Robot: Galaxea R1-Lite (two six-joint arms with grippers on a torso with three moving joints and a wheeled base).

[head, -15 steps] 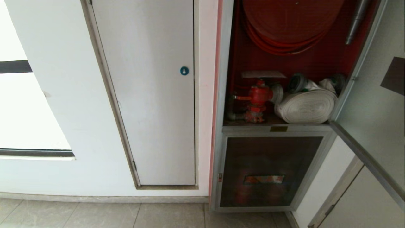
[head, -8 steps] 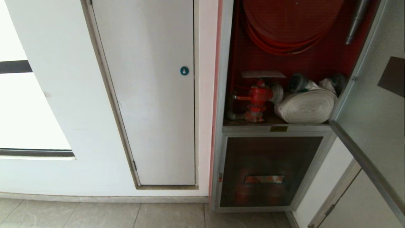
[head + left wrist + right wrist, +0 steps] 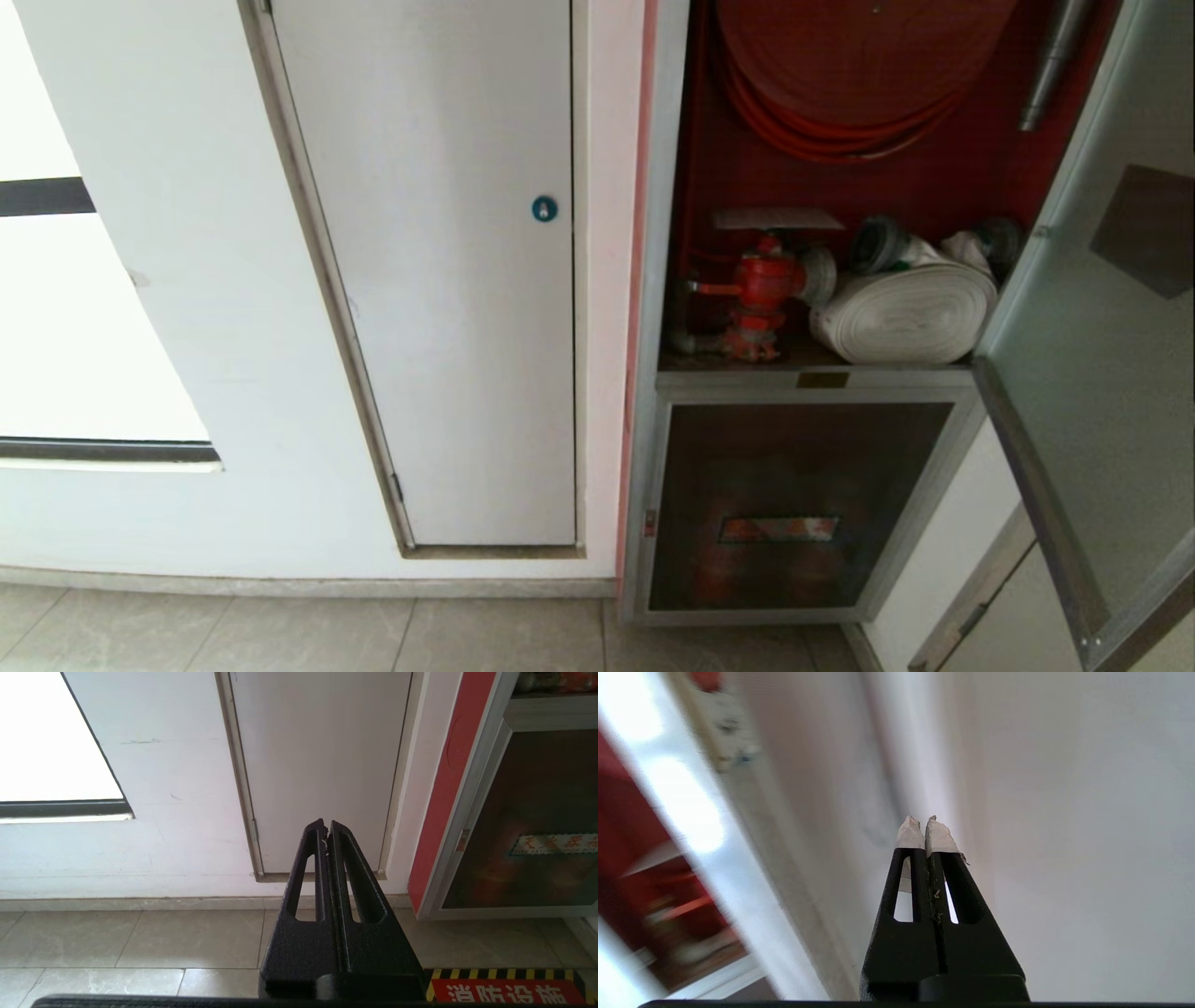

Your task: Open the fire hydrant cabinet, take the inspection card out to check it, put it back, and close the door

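Door (image 3: pixel 1102 373) hangs open at 3 o'clock of the fire hydrant cabinet (image 3: pixel 822 187) — its pale inner face fills the right wrist view, just past the right gripper (image 3: pixel 925 826), fingers pressed together, empty. Left gripper (image 3: pixel 325 828) likewise closed w/ nothing held — low, facing the white door (image 3: pixel 317 765).

Black slotted end effector (image 3: pixel 926 821) fingers, white-taped tips

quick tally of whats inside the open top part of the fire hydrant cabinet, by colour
red: 2, hose reel and valve
white: 2, rolled hose and card
silver: 1, nozzle
total: 5, all in the fire hydrant cabinet
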